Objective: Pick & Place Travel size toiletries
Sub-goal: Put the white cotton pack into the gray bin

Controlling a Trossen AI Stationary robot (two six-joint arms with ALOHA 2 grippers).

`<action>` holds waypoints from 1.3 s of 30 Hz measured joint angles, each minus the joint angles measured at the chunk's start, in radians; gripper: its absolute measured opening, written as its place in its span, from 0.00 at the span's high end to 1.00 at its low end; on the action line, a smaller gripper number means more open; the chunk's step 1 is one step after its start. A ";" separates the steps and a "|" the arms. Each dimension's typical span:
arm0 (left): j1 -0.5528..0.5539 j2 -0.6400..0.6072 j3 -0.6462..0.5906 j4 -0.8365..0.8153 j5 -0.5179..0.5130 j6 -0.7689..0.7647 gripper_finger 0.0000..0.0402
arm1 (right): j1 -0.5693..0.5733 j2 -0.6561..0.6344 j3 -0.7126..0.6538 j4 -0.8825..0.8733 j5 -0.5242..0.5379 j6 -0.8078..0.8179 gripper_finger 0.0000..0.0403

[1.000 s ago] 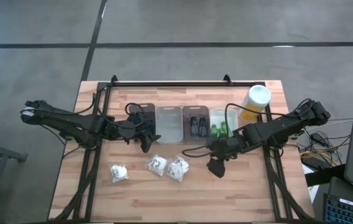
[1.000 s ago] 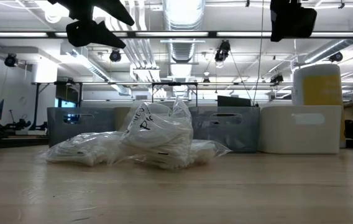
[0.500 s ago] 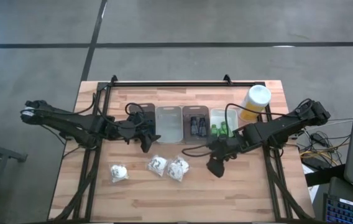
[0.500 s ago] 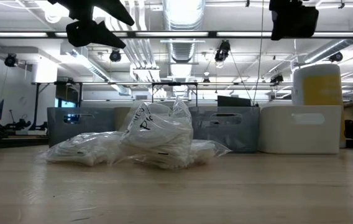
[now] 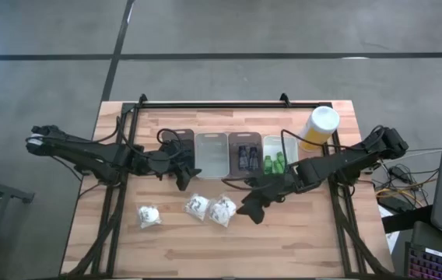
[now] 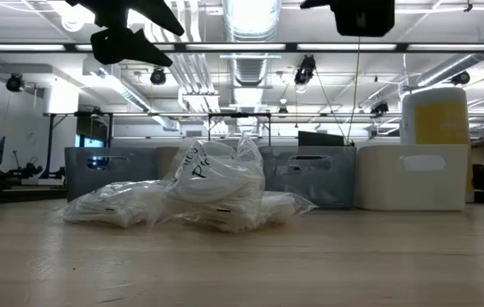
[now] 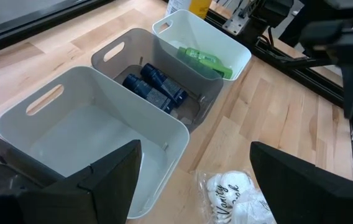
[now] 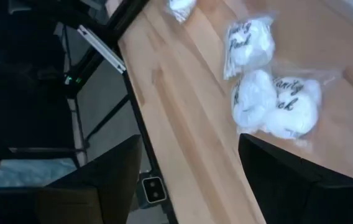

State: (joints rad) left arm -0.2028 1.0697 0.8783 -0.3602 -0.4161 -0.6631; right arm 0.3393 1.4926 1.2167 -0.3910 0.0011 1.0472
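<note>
Four white crinkly wrapped bundles lie on the table: one (image 5: pixel 149 215) apart to the left and three close together, the group also showing in the right wrist view (image 8: pixel 276 106). Dark blue items (image 7: pixel 155 90) lie in the grey tray and green bottles (image 7: pixel 204 59) in the white tray beside it. My left gripper (image 5: pixel 186 177) hangs open in front of the trays, above the table. My right gripper (image 5: pixel 250 210) hovers open just right of the bundle group, clear of them.
Four trays stand in a row across the table's middle: a dark one (image 5: pixel 176 144), an empty pale one (image 5: pixel 211 154), the grey one (image 5: pixel 244 144) and the white one (image 5: pixel 277 144). A tall yellow bottle with a white cap (image 5: pixel 318 128) stands to their right. Bare wood lies along the near edge.
My right gripper has moved toward the table's left, closing in on the group of white bundles, and stays open. The bundles and the left arm have kept still.
</note>
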 joint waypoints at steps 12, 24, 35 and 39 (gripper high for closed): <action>-0.011 0.000 0.000 0.004 0.232 -0.016 0.24 | 0.005 0.141 0.003 0.032 -0.003 0.085 0.30; -0.071 0.001 -0.017 -0.118 0.290 -0.094 0.24 | 0.001 0.156 0.059 -0.032 0.054 -0.011 0.38; -0.252 0.005 -0.018 -0.654 0.486 -0.324 0.24 | 0.001 0.136 0.067 -0.214 0.046 -0.058 0.35; -0.362 0.007 -0.018 -0.758 0.474 -0.371 0.24 | 0.001 0.133 0.067 -0.219 0.042 -0.108 0.29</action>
State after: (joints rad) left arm -0.5644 1.0766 0.8604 -1.1186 0.0577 -1.0338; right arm 0.3405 1.6251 1.2835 -0.6102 0.0435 0.9394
